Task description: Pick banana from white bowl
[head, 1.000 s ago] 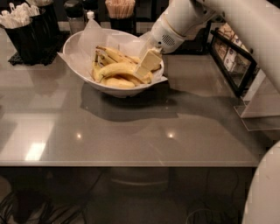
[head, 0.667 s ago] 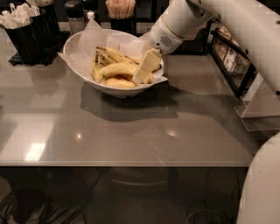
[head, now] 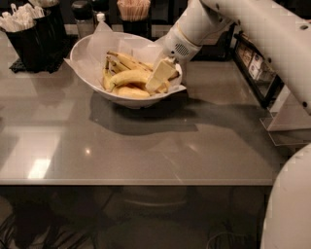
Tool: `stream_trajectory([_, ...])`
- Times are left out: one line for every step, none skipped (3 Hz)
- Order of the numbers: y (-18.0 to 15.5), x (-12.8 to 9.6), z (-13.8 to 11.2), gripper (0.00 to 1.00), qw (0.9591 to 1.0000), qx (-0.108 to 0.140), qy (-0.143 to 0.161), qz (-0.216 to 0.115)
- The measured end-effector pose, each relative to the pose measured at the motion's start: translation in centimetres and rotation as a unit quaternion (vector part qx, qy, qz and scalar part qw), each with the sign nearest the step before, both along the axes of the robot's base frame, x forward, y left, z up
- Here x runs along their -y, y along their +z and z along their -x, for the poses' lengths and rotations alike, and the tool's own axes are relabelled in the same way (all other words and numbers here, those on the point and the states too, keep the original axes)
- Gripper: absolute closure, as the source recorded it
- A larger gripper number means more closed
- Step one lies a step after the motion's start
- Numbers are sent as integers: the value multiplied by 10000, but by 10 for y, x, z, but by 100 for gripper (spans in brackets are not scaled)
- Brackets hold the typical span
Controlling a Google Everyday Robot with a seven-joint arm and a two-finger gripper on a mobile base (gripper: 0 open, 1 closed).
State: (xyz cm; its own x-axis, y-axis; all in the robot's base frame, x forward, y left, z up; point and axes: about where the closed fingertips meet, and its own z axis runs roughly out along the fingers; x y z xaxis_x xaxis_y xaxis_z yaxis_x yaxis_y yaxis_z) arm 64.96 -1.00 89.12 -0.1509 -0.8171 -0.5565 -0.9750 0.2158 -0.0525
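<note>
The banana [head: 127, 77] lies in the white bowl [head: 130, 101], in the middle of the pile. It is long, yellow and bent, and its thin end points left. Its right end is hidden under the claw [head: 161, 78], so I cannot see where it stops. More bananas [head: 127, 60] with brown spots lie behind it, and one more [head: 127, 91] lies just under it, partly covered.

The claw is pale and sits low in the right side of the bowl, right on top of the bananas. It looks like it is touching the bent banana, but I cannot tell if the claw is apart, together or holding on.

White paper [head: 104, 36] lines the bowl and sticks up past the rim at the back and the right. The white arm [head: 252, 24] comes down from the top right and is cut off at the edge.

The bowl stands on a shiny grey counter [head: 146, 146]. At the back left are black holders [head: 30, 41] full of white things that are hard to make out. Behind the bowl are a dark shaker [head: 82, 13] and a cup of thin sticks [head: 133, 9], both cut off at the top. A big white part of the robot [head: 291, 204] fills the bottom right corner.
</note>
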Motion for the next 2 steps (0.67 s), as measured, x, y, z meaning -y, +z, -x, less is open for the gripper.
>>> stream_trajectory([-7, 0, 1, 61, 10000, -42, -65, 44])
stream_trajectory([-7, 1, 2, 77, 9999, -61, -96, 92])
